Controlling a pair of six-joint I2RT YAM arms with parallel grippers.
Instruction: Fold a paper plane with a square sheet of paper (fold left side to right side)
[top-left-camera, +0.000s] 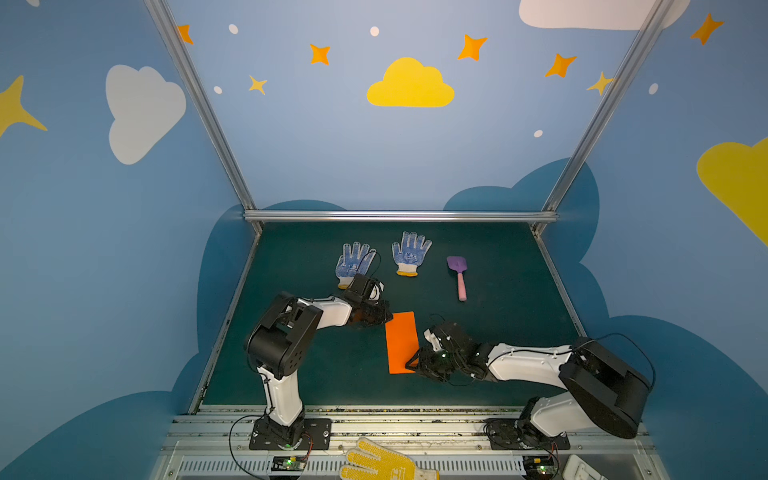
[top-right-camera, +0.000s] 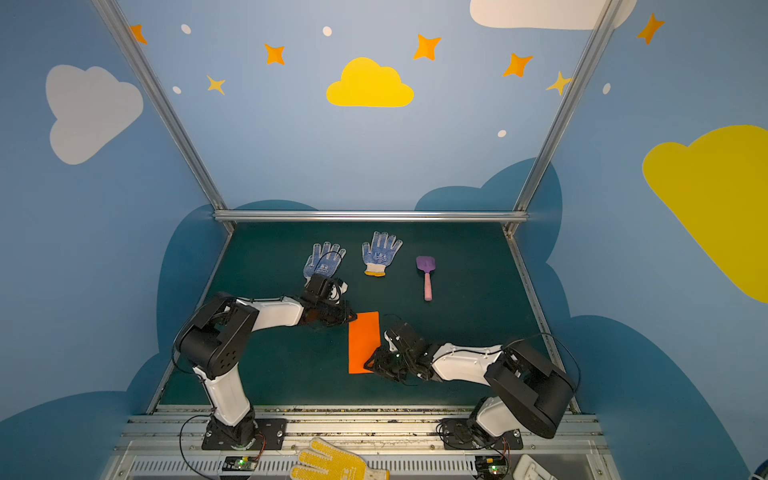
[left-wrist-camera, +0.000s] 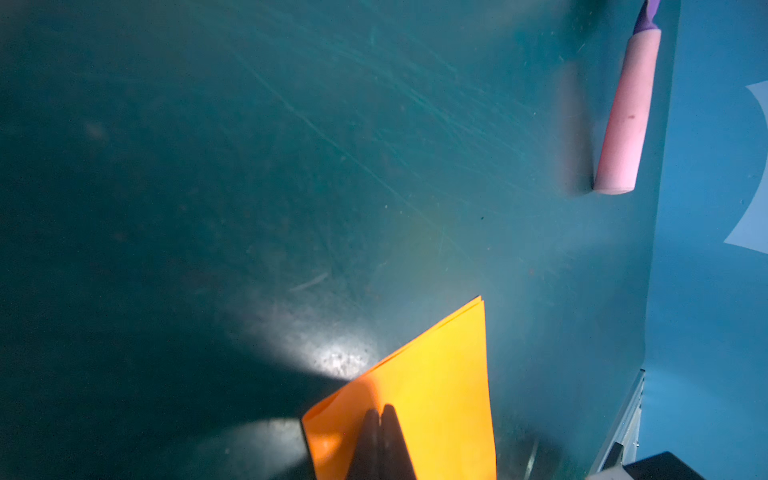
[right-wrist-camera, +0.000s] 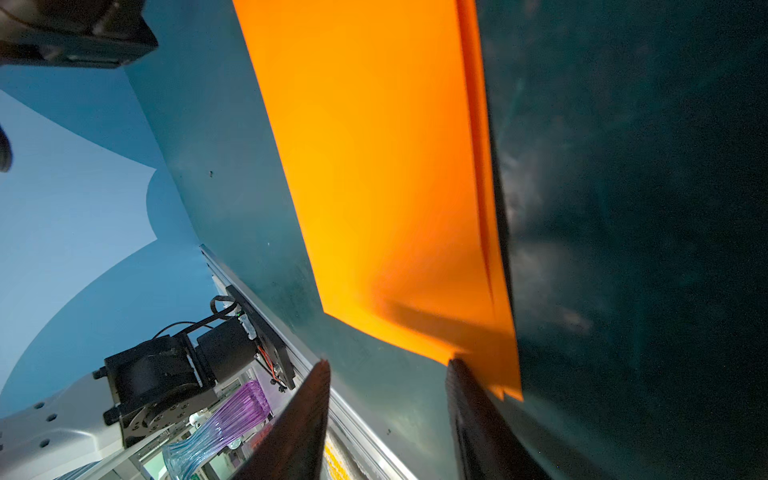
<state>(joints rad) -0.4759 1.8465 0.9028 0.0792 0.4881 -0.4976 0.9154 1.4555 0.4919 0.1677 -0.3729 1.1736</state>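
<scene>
Paper: thin, bright orange square sheet of paper (top-left-camera: 401, 343), folded into a two-layer rectangle, flat mid-table on the dark green mat (top-left-camera: 507, 316).
Left gripper (left-wrist-camera: 380, 415): jaws closed together, tips on the paper's far left corner.
Right gripper (right-wrist-camera: 388, 365): jaws partly apart, holding nothing — one finger touches the near right corner.

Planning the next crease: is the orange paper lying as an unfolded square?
No, the orange paper lies as a narrow rectangle, two layers showing along one edge.

Both top views look steeply down from the near side across the whole green table (top-left-camera: 519, 282); each wrist camera sits close over the orange sheet (left-wrist-camera: 436, 395) (shared by all four).
</scene>
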